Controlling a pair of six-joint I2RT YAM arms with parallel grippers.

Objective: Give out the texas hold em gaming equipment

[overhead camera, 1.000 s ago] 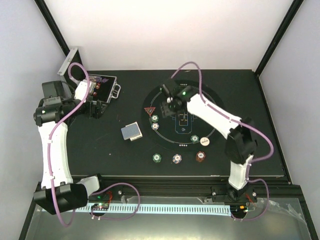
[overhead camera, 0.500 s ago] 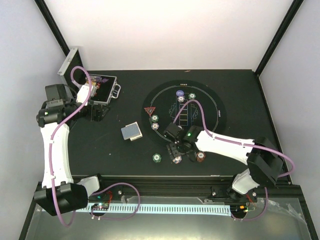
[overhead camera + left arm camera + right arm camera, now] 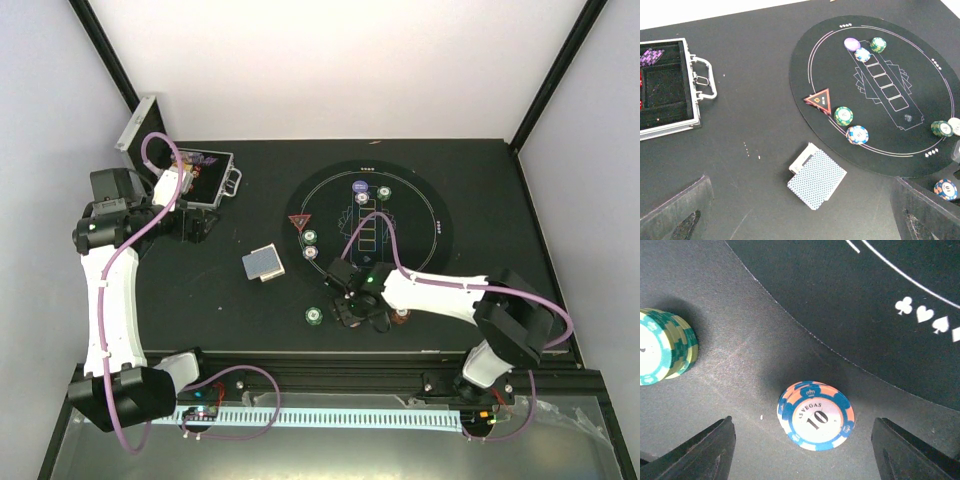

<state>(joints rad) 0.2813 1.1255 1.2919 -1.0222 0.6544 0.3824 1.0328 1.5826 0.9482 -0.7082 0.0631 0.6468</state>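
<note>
A stack of blue-and-orange poker chips (image 3: pixel 816 415) marked 10 lies on the table just off the round black mat (image 3: pixel 425 215). My right gripper (image 3: pixel 807 455) hovers low over it, open, with one finger on each side and nothing held. In the top view the right gripper (image 3: pixel 353 308) covers that stack. A green chip stack (image 3: pixel 662 347) sits to its left and also shows in the top view (image 3: pixel 314 315). A deck of blue-backed cards (image 3: pixel 817 176) lies on the table left of the mat. My left gripper (image 3: pixel 195 222) is open and empty near the case.
The silver case (image 3: pixel 205 175) lies open at the far left. On the mat are a red triangle marker (image 3: pixel 820 100) and several chip stacks, some at the far end (image 3: pixel 878 45) and some at the near left rim (image 3: pixel 843 116). A brown-red chip (image 3: pixel 401 313) lies beside the right arm.
My right arm has swung from the far left of the mat to the near edge and come down over the blue-and-orange stack. My left arm shifted slightly.
</note>
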